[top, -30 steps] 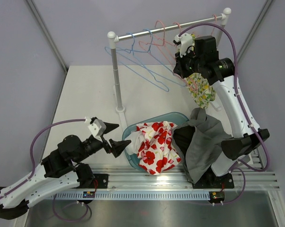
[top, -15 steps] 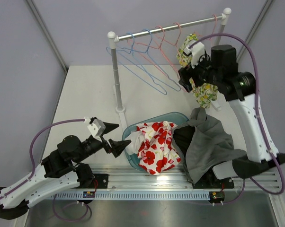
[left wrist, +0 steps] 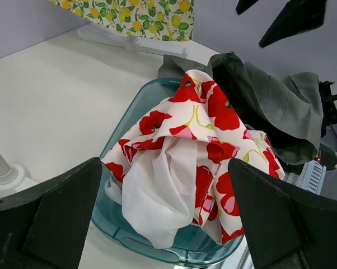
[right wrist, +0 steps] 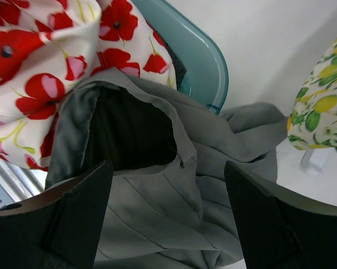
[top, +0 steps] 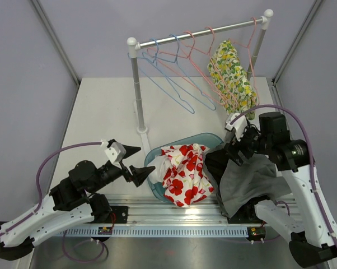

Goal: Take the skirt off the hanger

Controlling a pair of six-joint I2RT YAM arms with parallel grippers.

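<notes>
The lemon-print skirt (top: 231, 73) hangs at the upper right of the overhead frame, draped from what looks like a pink hanger (top: 212, 33) on the rail (top: 174, 38), with bare pink and blue hangers to its left. Its long axis slants from upper left down to lower right, its hem ending above the table (top: 101, 112).

Below it in the frame, the right gripper (right wrist: 169, 218) hovers low over a grey garment (top: 244, 168) at the lower right. Its fingers are spread wide with nothing between them, as the right wrist view shows. In that view the skirt is only a patch at the right edge, beyond and to one side of the fingers rather than between them.

The left gripper (top: 146, 159), at the lower left, points toward the basin (top: 210, 137) and its red poppy cloth (top: 182, 168), fingers likewise wide and empty. The skirt appears in its wrist view only as a strip along the top edge, well apart.

The right arm is plainly the nearer of the two. By this evidence the removal is not yet done: the fingers would have to rise and turn toward the hanging cloth, taking it near the top, where it meets the hanger, so that a pull along the wire slides it free.
</notes>
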